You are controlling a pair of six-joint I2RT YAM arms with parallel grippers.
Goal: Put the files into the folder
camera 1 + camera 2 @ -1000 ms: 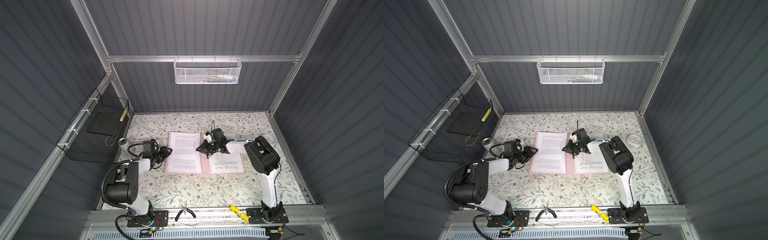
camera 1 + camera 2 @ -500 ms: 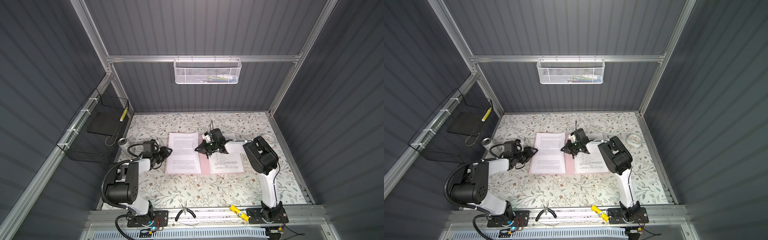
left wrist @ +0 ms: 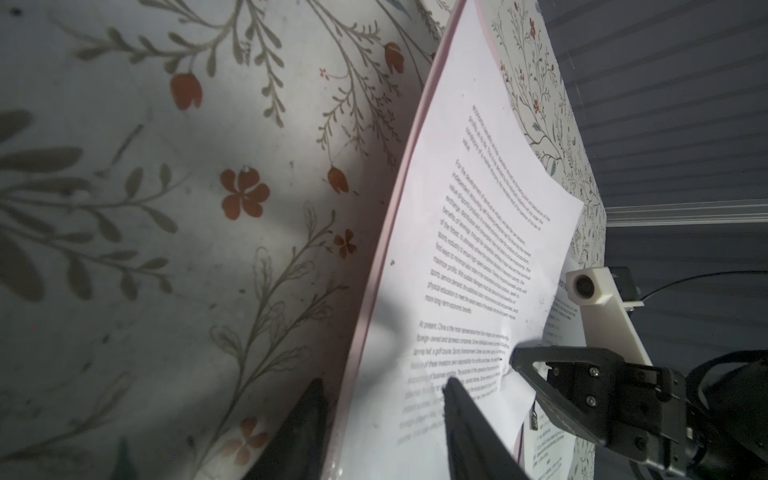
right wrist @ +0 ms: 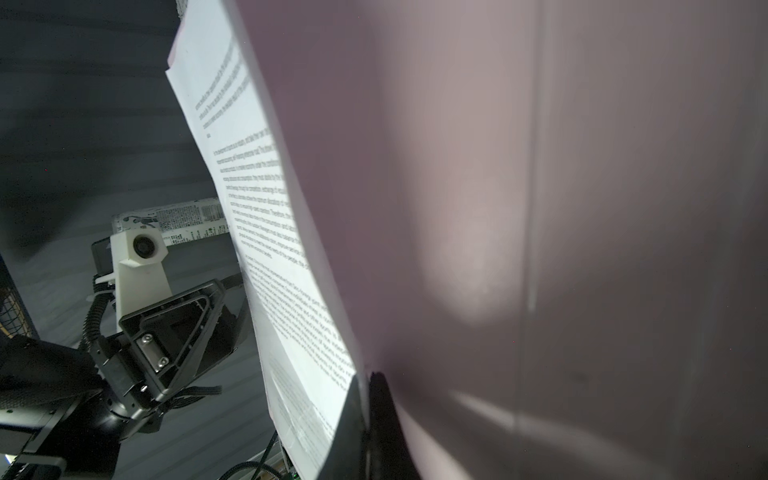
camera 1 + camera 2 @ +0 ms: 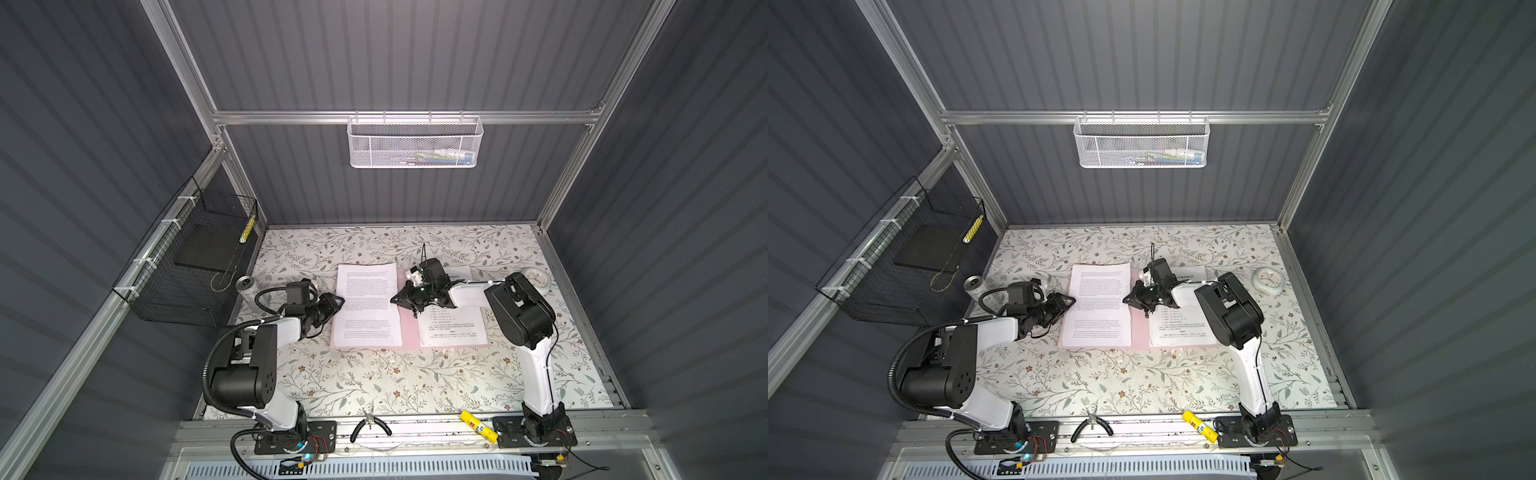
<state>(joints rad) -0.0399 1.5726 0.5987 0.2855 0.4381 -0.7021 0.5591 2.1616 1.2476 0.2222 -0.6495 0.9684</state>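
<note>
Pressed together, the right hand (image 5: 395, 300) has its fingertips on the inner edge of the left sheet (image 5: 368, 307), close to the spine. The paper creases slightly where the tip meets it in the left wrist view, so it appears to pinch that edge rather than merely rest on it. I judge the grip sits there because that edge must be drawn in toward the spine to seat the page.

Both top views show the folder (image 5: 410, 336) lying open and flat on the floral worktop (image 5: 374, 374), pink showing between the two pages and along the borders. The files already lie on it. The left sheet covers the left half and stops just short of its far edge. The right sheet (image 5: 451, 328), with its heading at the far end, covers the right half, partly under the right arm.

At the outer left edge, the left hand (image 3: 380, 415) is spread about halfway. One finger is over the worktop just beside the folder and the other over the printed page, so it grips nothing. It probably waits there to steady or square that side.
</note>
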